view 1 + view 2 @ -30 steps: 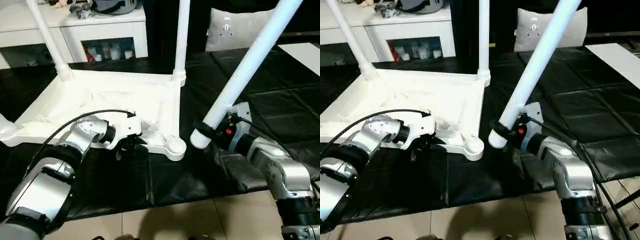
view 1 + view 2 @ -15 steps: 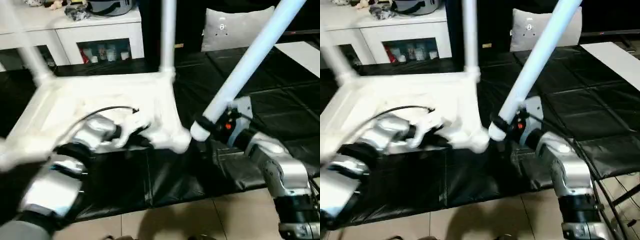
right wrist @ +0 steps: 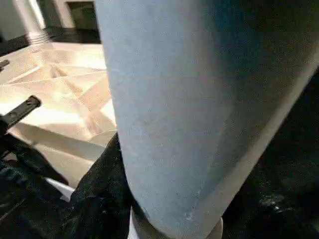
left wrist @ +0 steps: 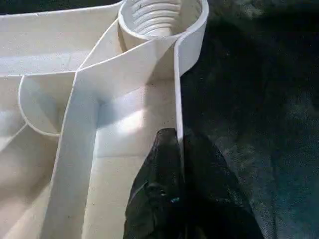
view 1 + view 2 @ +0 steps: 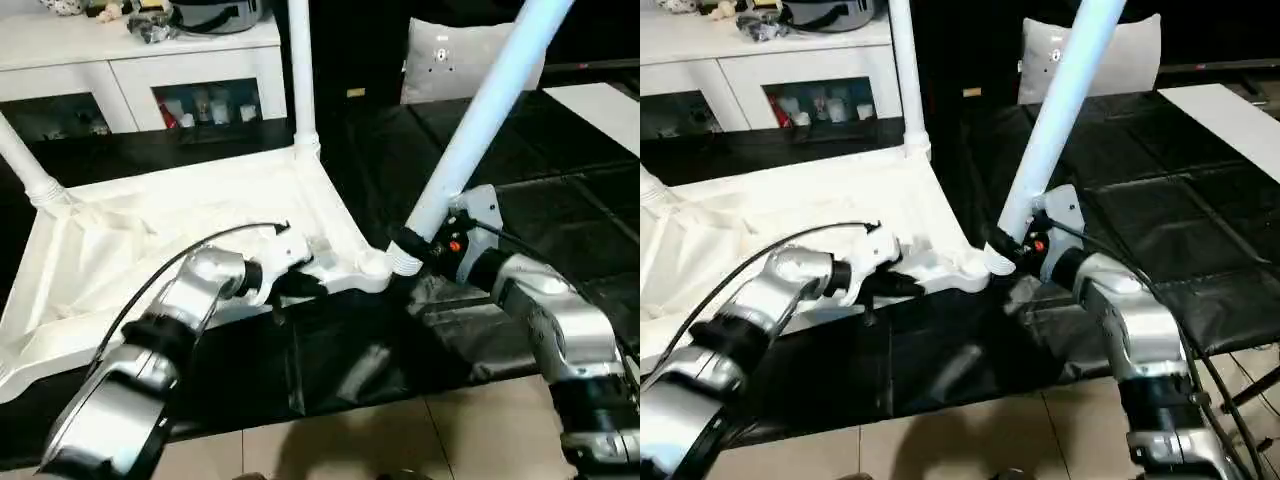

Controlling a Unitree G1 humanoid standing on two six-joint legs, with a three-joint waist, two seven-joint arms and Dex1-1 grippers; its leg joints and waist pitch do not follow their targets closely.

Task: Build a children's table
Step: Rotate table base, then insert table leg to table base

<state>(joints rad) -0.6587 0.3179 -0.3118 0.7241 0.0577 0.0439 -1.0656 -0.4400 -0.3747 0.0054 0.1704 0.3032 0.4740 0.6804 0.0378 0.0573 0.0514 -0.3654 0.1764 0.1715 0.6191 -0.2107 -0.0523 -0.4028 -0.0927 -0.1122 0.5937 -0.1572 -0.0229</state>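
Observation:
The white table top (image 5: 150, 240) lies upside down on a black mat, ribs up. Two legs stand in its far sockets, one upright (image 5: 299, 70) and one leaning at the left (image 5: 25, 165). My left gripper (image 5: 300, 283) is shut on the thin near rim wall (image 4: 177, 114), a short way from the empty threaded corner socket (image 4: 159, 15). My right gripper (image 5: 425, 248) is shut on a long white leg (image 5: 480, 120) close to its lower end. That leg slants up to the right, and its end (image 5: 403, 263) rests right beside the near corner socket (image 5: 372, 266).
A white cabinet with glass doors (image 5: 150, 70) stands behind the table top. A grey cushion (image 5: 455, 55) lies at the back right, and a white board (image 5: 605, 100) at the far right. The black mat (image 5: 350, 350) ends at tiled floor (image 5: 350, 440) in front.
The table top has swung round, bringing its near corner socket right up to the held leg's end. My left gripper has closed on the rim. The right grip is unchanged.

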